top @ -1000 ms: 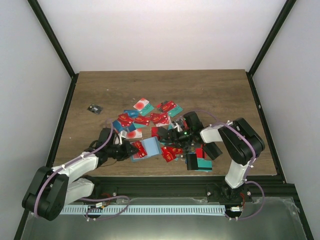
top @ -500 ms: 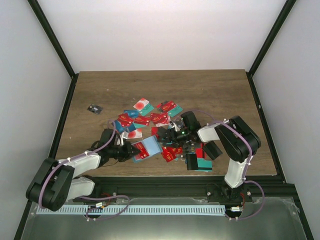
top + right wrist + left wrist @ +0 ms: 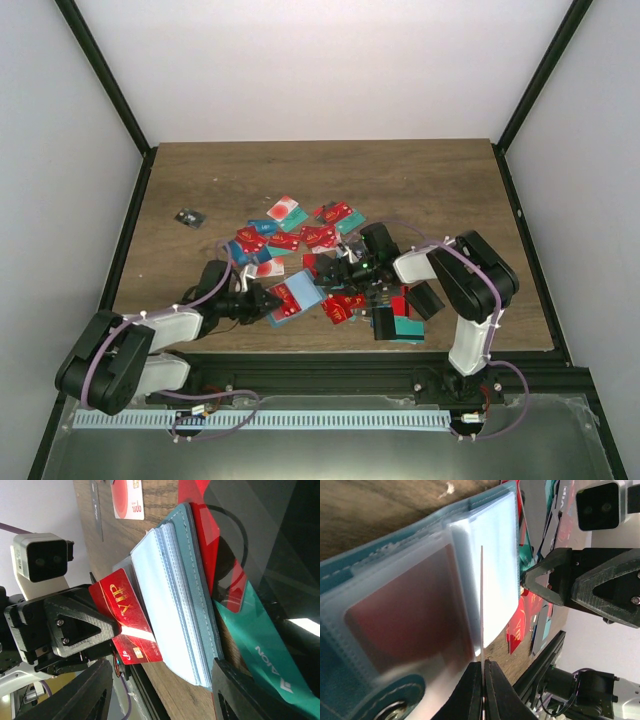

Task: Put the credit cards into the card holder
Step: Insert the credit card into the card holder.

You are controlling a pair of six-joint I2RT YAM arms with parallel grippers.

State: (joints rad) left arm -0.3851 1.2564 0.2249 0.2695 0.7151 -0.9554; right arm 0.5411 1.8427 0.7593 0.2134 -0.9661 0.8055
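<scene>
- The left gripper (image 3: 482,667) is pinching one red credit card (image 3: 125,615) with its jaws fully closed; the card is pointing edge-first at the open sleeves, probably to slide into a pocket.
- The card holder (image 3: 300,293) is lying open near the table's (image 3: 400,170) near edge, just left of the middle, with its clear sleeves fanning up towards the card.
- The right gripper (image 3: 162,667) is standing about half open, holding nothing. The holder's end is sitting between its fingers, likely to brace it. I cannot tell whether they are touching it.
- The left arm is reaching low along the near edge; the right arm is folding in from the right with its elbow raised.
- The loose credit cards (image 3: 300,235) are lying scattered just behind the holder.
</scene>
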